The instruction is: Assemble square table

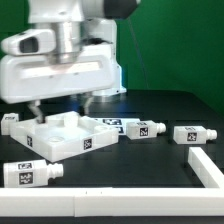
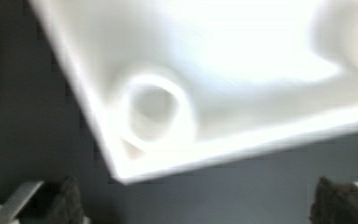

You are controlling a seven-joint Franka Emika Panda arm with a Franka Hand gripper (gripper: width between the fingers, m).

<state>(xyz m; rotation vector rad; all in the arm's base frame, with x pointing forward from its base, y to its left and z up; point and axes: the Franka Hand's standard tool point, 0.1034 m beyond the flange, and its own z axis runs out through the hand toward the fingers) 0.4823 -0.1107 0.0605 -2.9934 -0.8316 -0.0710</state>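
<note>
Since the gripper (image 1: 60,103) hangs wide open right above the white tray (image 1: 72,128), I'd pinch its stiff, light, probably slick rim (image 2: 83,95).

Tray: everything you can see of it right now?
The tray is a white, plastic-looking square tray with a raised rim, lying flat, open side up, on the dark table. Two side walls each carry a black-and-white tag. A round socket ring sits in an inner corner. The open gripper hangs over it, no contact visible.
</note>
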